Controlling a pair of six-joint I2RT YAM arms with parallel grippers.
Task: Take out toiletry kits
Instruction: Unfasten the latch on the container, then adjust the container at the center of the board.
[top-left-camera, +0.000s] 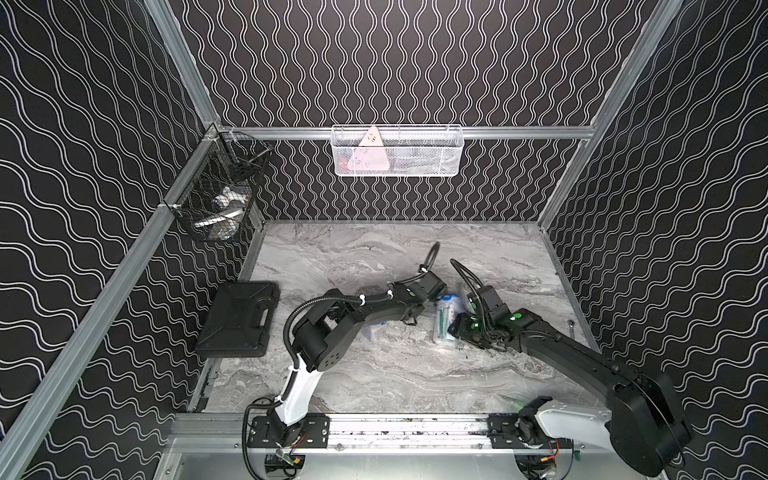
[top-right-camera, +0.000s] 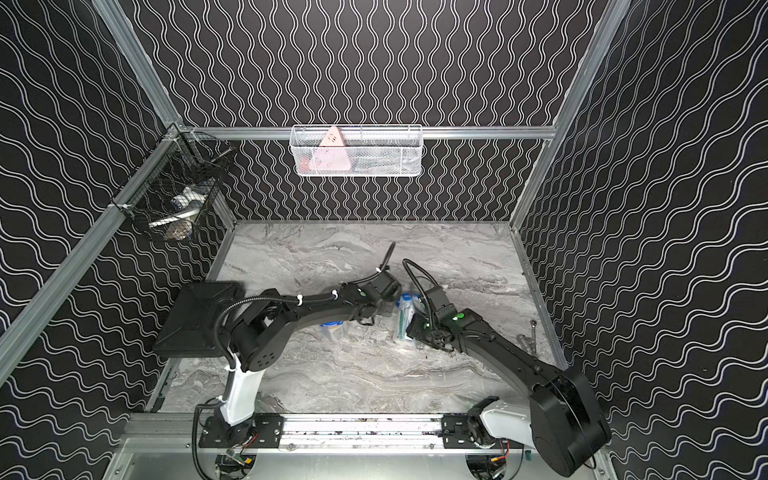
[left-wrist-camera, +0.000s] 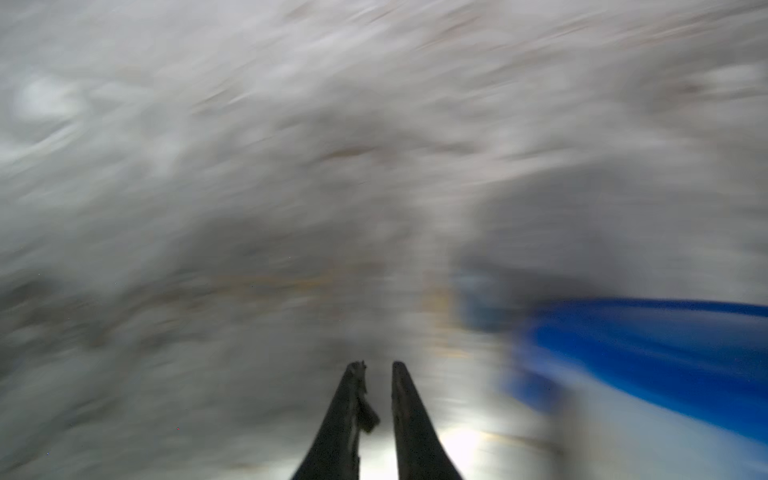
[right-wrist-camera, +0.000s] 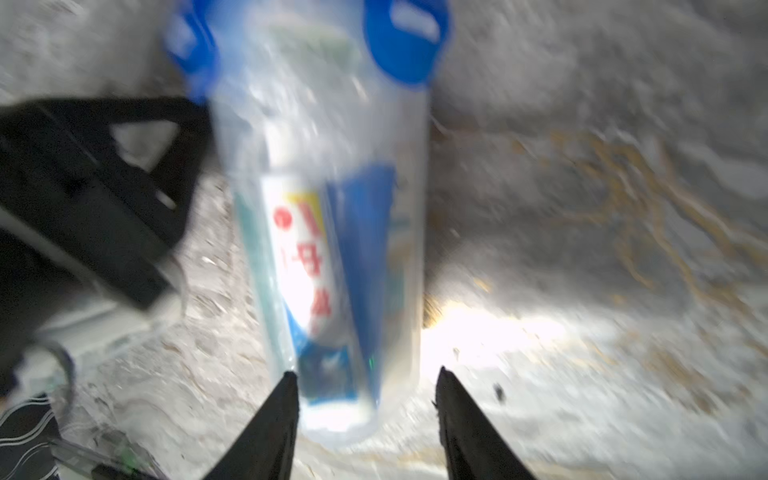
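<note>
Toiletry kit (top-left-camera: 445, 320) is seen standing upright on the table (top-left-camera: 374, 374), base set between the part-open jaws of the right gripper (right-wrist-camera: 365, 374), long axis pointed straight up, lid (right-wrist-camera: 405, 41) on top; left gripper (left-wrist-camera: 378, 365) is closed empty beside it.

both wrist views motion-blurred, with glare; top views sharp.

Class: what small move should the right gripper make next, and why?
Probably close the right gripper on the standing toiletry kit: its clear base sits between the open jaws, with a gap on one side, while the left gripper is shut on nothing.
</note>
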